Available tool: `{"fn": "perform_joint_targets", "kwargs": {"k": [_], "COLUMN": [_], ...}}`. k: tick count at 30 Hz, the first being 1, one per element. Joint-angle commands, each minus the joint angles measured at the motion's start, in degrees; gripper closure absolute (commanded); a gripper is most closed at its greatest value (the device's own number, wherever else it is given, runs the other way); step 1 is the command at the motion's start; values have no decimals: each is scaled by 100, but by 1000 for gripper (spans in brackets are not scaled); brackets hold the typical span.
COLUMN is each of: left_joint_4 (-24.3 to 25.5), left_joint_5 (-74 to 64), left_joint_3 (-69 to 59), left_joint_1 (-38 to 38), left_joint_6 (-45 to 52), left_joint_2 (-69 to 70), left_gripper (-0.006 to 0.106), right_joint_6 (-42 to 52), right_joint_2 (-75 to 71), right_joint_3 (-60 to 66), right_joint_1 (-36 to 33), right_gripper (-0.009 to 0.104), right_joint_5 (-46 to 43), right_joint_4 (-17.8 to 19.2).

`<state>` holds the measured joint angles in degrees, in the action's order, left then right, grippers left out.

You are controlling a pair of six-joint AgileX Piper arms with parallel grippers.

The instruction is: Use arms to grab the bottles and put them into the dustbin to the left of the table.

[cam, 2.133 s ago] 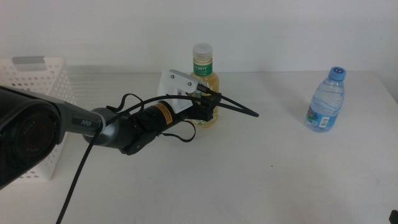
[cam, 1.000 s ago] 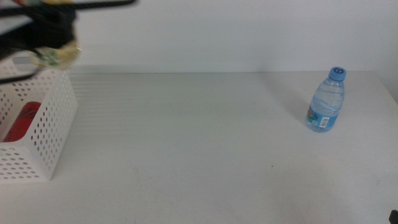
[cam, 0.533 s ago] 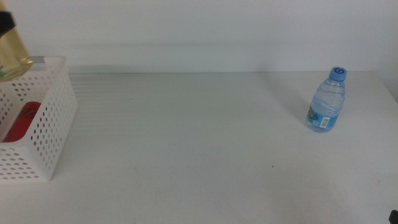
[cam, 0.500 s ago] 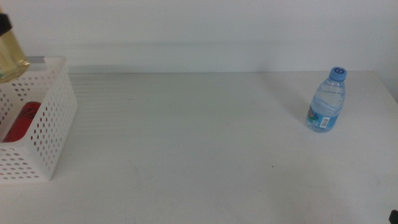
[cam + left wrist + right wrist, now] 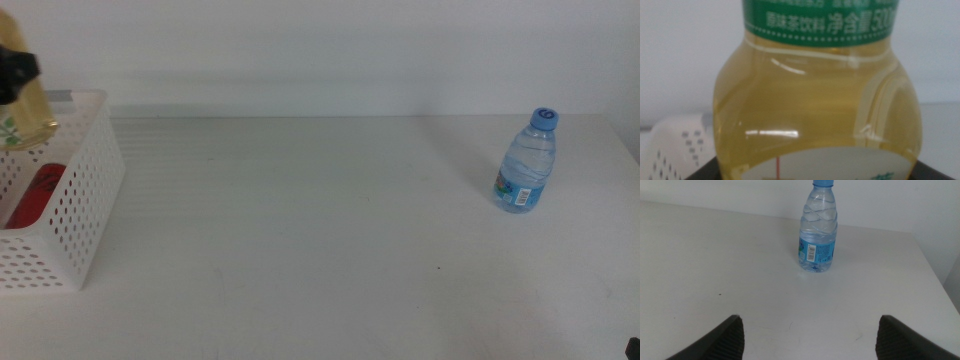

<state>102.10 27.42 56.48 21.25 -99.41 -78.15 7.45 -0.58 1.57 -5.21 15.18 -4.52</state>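
Pale-yellow tea bottle (image 5: 815, 100) fills the left wrist view: green label band across its upper part, white label low down, dark jaw edges on either side at its base, so the left gripper (image 5: 815, 172) is clamped on it. Middle view shows the same bottle at the worktop's far-left edge, hanging over the white perforated dustbin (image 5: 85, 190) (a dark bit of the gripper crosses its upper part, arm itself out of frame). Bottle is above the bin's rim, not inside it. Whether it is upright or tilted I cannot tell from the sliver in view.

Red soda can (image 5: 32, 192) lies inside the dustbin, seen through the open top. Grey tab (image 5: 57, 97) sits on the bin's far rim.

Clear water bottle (image 5: 524, 160) with blue cap stands upright near the worktop's far-right corner, well apart from the bin.

Right gripper (image 5: 810, 342) waits low over the worktop (image 5: 320, 230) near the right edge, jaws spread wide with nothing between them; the water bottle stands ahead of it, not touching.
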Motion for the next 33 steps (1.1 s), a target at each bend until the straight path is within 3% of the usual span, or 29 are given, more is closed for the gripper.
{"fn": "perform_joint_targets", "kwargs": {"k": [1,6,10,12,14,15,17,18,20,24,28,30,33], "left_joint_4": [243,243,81,-1106,-2418,-3387,-4700,-5681,-7111,-10310,-12222,-12644,-12536], "left_joint_5": [-491,-1643,-1511,-1492,-1522,-1751,-2593,-3105,-3844,-4959,-6012,-6299,-6460], "left_joint_3": [288,276,270,270,248,228,241,312,520,1167,1791,2004,2181], "left_joint_1": [-275,-739,-774,-761,-706,-714,-827,-918,-1008,-727,-428,-345,-330], "left_joint_6": [607,953,913,1366,2574,3412,5133,6133,7885,10842,12517,12887,12897], "left_joint_2": [258,264,291,298,298,322,327,304,216,-22,-222,-305,-436], "left_gripper": [94,94,94,94,94,95,98,100,106,106,106,106,106], "right_joint_6": [51,51,51,51,51,51,51,51,51,51,51,51,51], "right_joint_2": [-155,-155,-155,-155,-155,-155,-155,-155,-155,-155,-155,-155,-155], "right_joint_3": [-38,-38,-38,-38,-38,-38,-38,-38,-38,-38,-38,-38,-38], "right_joint_1": [31,31,31,31,31,31,31,31,31,31,31,31,31], "right_gripper": [25,25,25,25,25,25,25,25,25,25,25,25,25], "right_joint_5": [-418,-418,-418,-418,-418,-418,-418,-418,-418,-418,-418,-418,-418], "right_joint_4": [57,57,57,57,57,57,57,57,57,57,57,57,57]}}
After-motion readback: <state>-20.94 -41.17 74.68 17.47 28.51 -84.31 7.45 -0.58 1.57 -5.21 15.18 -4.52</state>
